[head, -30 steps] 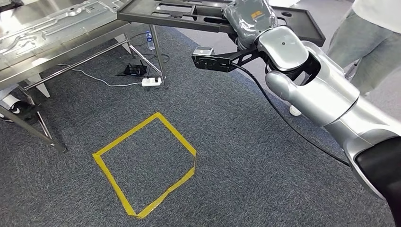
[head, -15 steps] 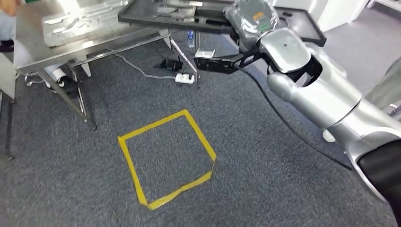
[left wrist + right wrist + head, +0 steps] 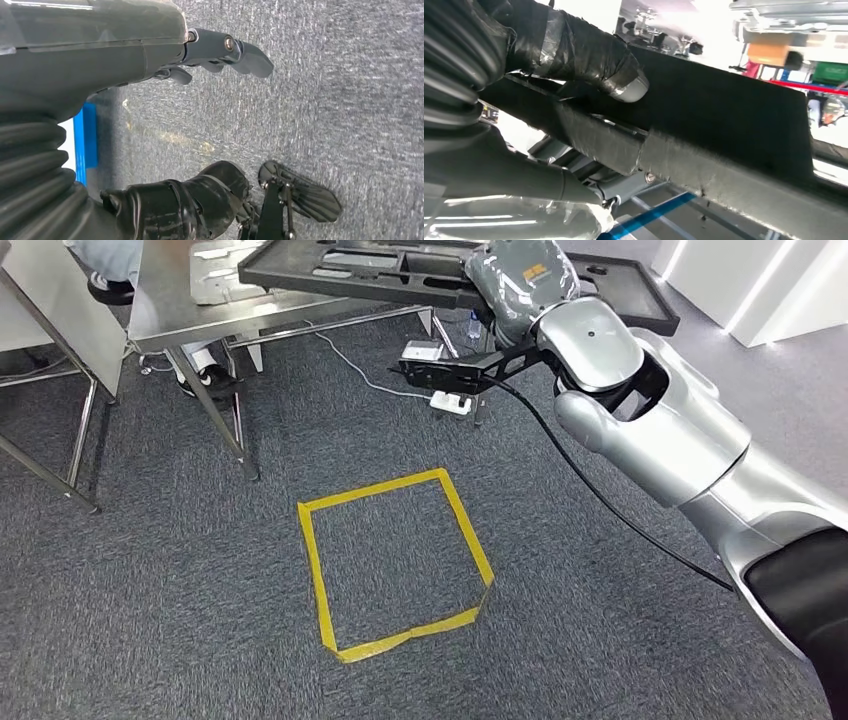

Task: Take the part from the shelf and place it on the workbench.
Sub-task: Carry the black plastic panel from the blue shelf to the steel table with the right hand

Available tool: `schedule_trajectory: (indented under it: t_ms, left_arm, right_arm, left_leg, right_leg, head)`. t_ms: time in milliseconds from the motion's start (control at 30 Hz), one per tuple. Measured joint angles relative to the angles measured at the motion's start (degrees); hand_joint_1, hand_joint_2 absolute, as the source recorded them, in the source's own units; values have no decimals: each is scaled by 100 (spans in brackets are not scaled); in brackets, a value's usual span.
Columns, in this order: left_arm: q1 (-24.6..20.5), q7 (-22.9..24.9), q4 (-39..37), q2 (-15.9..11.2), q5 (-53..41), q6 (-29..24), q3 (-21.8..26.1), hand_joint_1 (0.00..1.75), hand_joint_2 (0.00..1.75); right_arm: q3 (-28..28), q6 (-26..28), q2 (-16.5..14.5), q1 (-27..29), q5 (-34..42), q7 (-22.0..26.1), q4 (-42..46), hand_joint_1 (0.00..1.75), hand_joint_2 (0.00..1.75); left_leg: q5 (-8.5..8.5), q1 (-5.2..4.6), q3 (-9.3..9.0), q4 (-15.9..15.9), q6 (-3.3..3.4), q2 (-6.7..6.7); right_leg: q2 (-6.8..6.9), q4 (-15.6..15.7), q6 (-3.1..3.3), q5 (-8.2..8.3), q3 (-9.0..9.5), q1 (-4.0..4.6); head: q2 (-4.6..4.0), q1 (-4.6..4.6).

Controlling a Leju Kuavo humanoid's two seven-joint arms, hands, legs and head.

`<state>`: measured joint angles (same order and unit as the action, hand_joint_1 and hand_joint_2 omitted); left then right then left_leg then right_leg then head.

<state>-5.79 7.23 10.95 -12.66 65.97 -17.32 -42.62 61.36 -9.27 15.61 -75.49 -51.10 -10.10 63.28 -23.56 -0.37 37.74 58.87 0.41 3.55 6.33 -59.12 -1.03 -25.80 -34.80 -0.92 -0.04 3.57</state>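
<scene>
The part (image 3: 400, 265) is a large flat black panel with cut-outs, held level above the floor at the top of the head view. My right hand (image 3: 525, 285), under its grey cover, grips the panel's near edge. In the right wrist view its taped thumb (image 3: 589, 55) presses on the panel's dark surface (image 3: 724, 120) and the fingers clamp from beneath. The steel workbench (image 3: 170, 310) stands at the upper left, partly under the panel's far end. My left hand (image 3: 150, 75) hangs over the grey carpet with its fingers apart and nothing in them.
Pressed metal sheets (image 3: 225, 255) lie on the workbench. A yellow tape square (image 3: 395, 560) marks the carpet in front of me. A white power strip (image 3: 450, 402) and cables lie under the bench. A person's leg (image 3: 105, 260) shows at the top left. White panels (image 3: 740, 290) stand at the right.
The camera has turned, so the bench, tape square and power strip have slid right in the picture. The person on the right has left the picture. My right hand still holds the panel.
</scene>
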Motion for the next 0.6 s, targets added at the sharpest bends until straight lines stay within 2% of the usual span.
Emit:
schedule_trajectory:
  t_ms: [33,67,100,133,167,200,233,267,300,333,367,400,433,500,600]
  left_arm:
    - [11,1,0,-4,-1,-6,0,0,175]
    - [25,2,0,-6,-1,-15,0,0,175]
    - [27,4,0,-7,-1,-24,0,0,175]
    - [22,8,0,-7,-2,-35,0,0,175]
    - [12,12,0,-4,-2,-43,0,0,175]
    - [-4,16,0,-4,-2,-49,0,0,175]
    - [-13,20,0,-4,-2,-55,0,0,175]
    - [-17,23,0,-2,-1,-61,0,0,175]
    - [-16,25,0,1,0,-67,0,0,175]
    - [-14,25,0,3,1,-73,0,0,175]
    - [-13,22,0,5,2,-77,0,0,175]
    - [-13,16,0,7,3,-79,0,0,175]
    - [-13,8,0,6,4,-81,0,0,175]
    - [-4,-6,0,5,6,-82,0,0,175]
    - [15,-15,1,0,1,-81,0,0,175]
  right_arm:
    - [1,14,-7,-2,3,2,-1,175,175]
    - [-1,25,-14,-3,12,2,-2,175,175]
    - [-4,34,-18,-10,25,-1,-4,175,175]
    - [-6,42,-15,-18,38,-4,-6,175,175]
    - [-8,48,-11,-20,46,-7,-9,175,175]
    - [-8,52,-8,-16,51,-9,-11,175,175]
    - [-8,54,-3,4,55,-9,-15,175,175]
    - [-8,53,2,29,56,-8,-21,175,175]
    - [-8,51,7,50,56,-8,-28,175,175]
    - [-8,50,11,61,57,-8,-34,175,175]
    - [-8,49,13,60,57,-8,-37,175,175]
    - [-8,49,12,50,57,-9,-37,175,175]
    - [-8,48,11,40,57,-9,-37,175,175]
    - [-8,46,9,34,59,-10,-37,175,175]
    - [-8,44,7,36,60,-11,-33,175,175]
  left_leg:
    - [0,0,-16,-19,30,-57]
    - [4,10,-52,-53,62,-100]
    - [10,23,-94,-89,90,-136]
    - [16,37,-133,-121,124,-165]
    - [12,43,-155,-135,152,-194]
    - [2,37,-165,-135,179,-225]
    - [-9,26,-174,-130,202,-262]
    - [-25,15,-185,-123,214,-303]
    - [-41,6,-197,-111,218,-346]
    - [-64,0,-213,-94,215,-389]
    - [-90,-2,-227,-73,204,-427]
    - [-119,-14,-228,-43,186,-458]
    - [-142,-20,-223,-19,166,-483]
    - [-165,-20,-206,2,117,-509]
    - [-239,-10,-179,72,29,-490]
  right_leg:
    - [32,18,-40,-14,42,-3]
    - [-2,4,-73,-44,66,-9]
    - [-105,-88,-94,-112,44,-12]
    - [-255,-305,-104,-232,-48,-14]
    - [-423,-653,-101,-392,-226,-13]
    - [-537,-1048,-95,-550,-442,-6]
    - [-597,-1391,-87,-647,-648,4]
    - [-623,-1566,-77,-642,-781,14]
    - [-630,-1507,-59,-519,-803,23]
    - [-631,-1239,-33,-309,-720,32]
    - [-636,-836,0,-76,-563,42]
    - [-645,-457,30,83,-397,58]
    - [-654,-186,55,175,-272,67]
    - [-664,-17,87,174,-183,91]
    - [-644,45,139,187,-135,58]
  head:
    - [0,-2]
    - [0,-8]
    - [1,-20]
    - [1,-35]
    - [1,-51]
    - [1,-59]
    - [0,-63]
    - [0,-64]
    - [0,-64]
    - [0,-66]
    - [0,-67]
    - [0,-65]
    - [1,-61]
    - [1,-57]
    - [0,-55]
